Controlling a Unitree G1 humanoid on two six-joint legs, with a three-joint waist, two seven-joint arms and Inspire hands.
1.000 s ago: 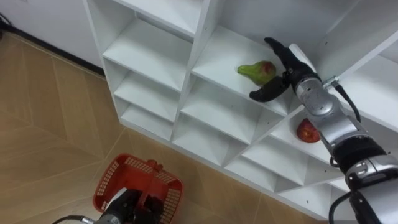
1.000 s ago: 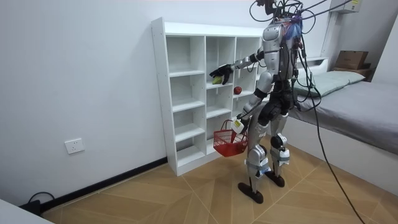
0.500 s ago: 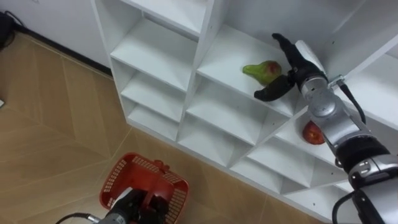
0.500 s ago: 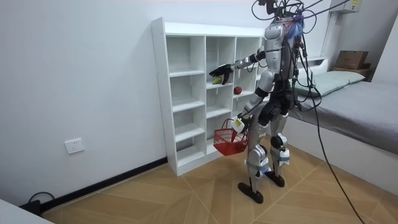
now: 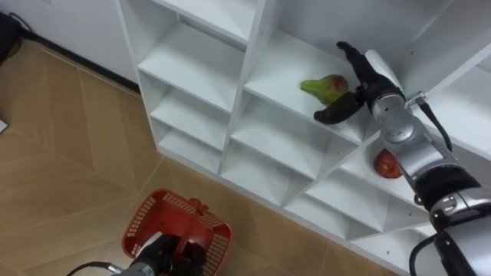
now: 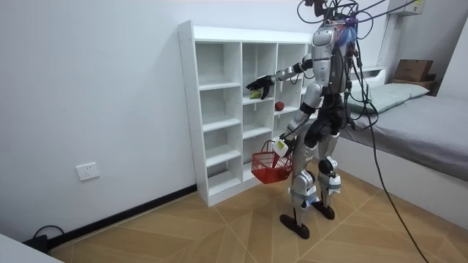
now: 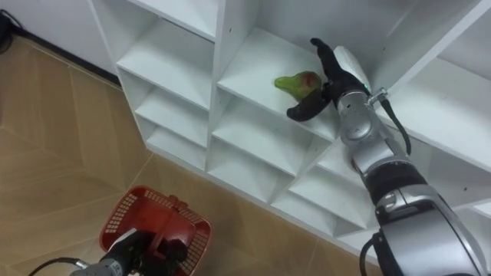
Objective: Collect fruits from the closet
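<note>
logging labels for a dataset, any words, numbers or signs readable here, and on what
No text can be read in these views.
Yellow sign high on the wall at the room view's right: too small to read.
Box beyond the bed: no legible print.
Shelf, pear, apple, basket: no marks seen.

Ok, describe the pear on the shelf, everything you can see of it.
The pear is green with a red blush on its fat end, smooth-skinned and whole. It lies on its side on a white closet shelf, narrow end toward the robot's left. The open right hand brackets its fat end, fingers behind and thumb in front; contact cannot be told.
</note>
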